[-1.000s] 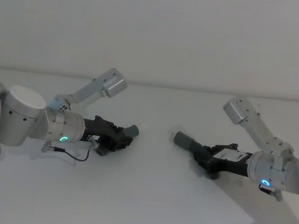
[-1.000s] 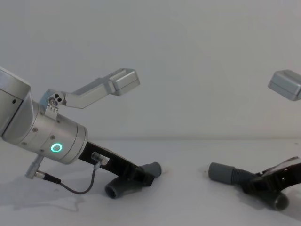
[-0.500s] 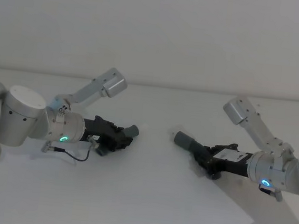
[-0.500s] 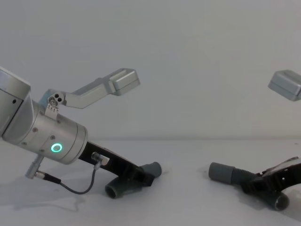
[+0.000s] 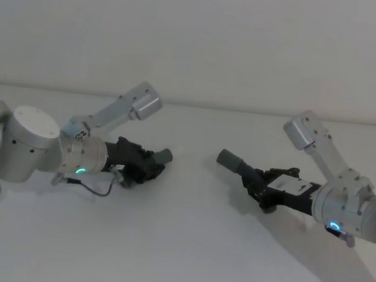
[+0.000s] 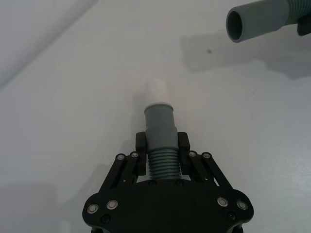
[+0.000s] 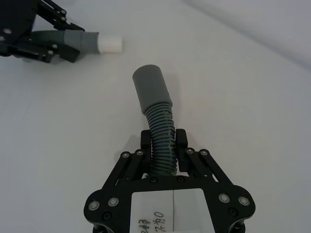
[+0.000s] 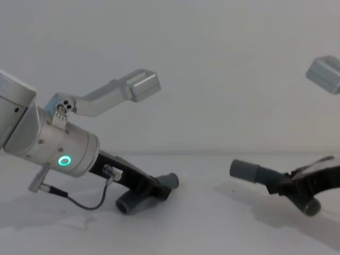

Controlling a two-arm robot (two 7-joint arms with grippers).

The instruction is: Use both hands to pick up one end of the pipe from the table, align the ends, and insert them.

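My left gripper (image 5: 147,164) is shut on a short ribbed grey pipe piece (image 6: 163,162); its grey collar ends in a narrow white spigot tip (image 6: 157,90). In the chest view this piece (image 8: 133,202) sits low over the white table (image 8: 202,228), its tip (image 8: 170,180) pointing toward the centre. My right gripper (image 5: 258,185) is shut on the ribbed part of the other pipe piece (image 7: 162,131). Its wide grey socket collar (image 7: 149,85) hangs above the table (image 5: 178,247), open mouth (image 6: 239,24) facing the left piece. A gap separates the two ends.
Each arm's grey camera block stands up above its wrist: one on the left (image 8: 143,85), one on the right (image 8: 324,66). A thin black cable (image 8: 85,204) loops under the left wrist. A pale wall stands behind the table.
The right gripper has risen with the socket piece, lifting it off the table and a little toward the centre. The left gripper has shifted slightly up and back with its piece.
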